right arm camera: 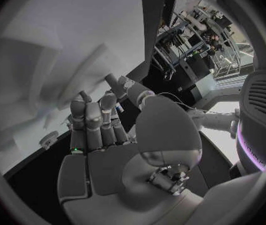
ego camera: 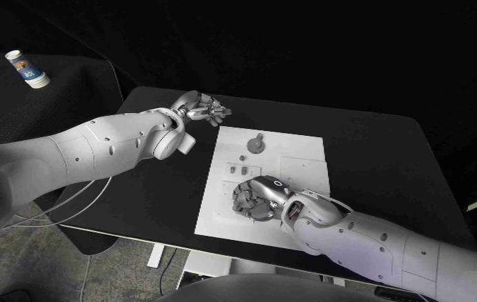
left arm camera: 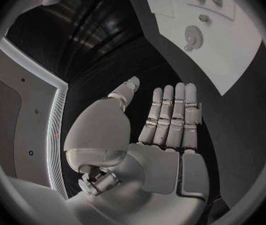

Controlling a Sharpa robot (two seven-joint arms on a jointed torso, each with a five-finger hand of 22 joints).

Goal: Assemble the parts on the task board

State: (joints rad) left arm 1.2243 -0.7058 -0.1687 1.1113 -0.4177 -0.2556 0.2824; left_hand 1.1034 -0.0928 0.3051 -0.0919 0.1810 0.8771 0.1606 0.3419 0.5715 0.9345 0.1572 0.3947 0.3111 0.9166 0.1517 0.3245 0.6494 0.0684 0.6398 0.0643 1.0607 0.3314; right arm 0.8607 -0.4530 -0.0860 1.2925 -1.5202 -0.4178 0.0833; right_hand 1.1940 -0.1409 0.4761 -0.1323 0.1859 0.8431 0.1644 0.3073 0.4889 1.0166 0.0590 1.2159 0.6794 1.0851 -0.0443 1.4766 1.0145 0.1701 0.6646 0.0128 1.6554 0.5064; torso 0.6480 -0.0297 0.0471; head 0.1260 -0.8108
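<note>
Two hands: the right hand [ego camera: 256, 197] hovers over the board's [ego camera: 298, 178] near edge, grip unclear; left hand [ego camera: 202, 108] released. Next, pick a part.

The table [ego camera: 378, 150] and task board [ego camera: 298, 171] are seen from above by the head camera. Each wrist camera is set close behind its own robot hand, facing along the fingers. The task board [left arm camera: 233, 50] beyond the left robot hand [left arm camera: 164, 125] is shared with the head view.
</note>
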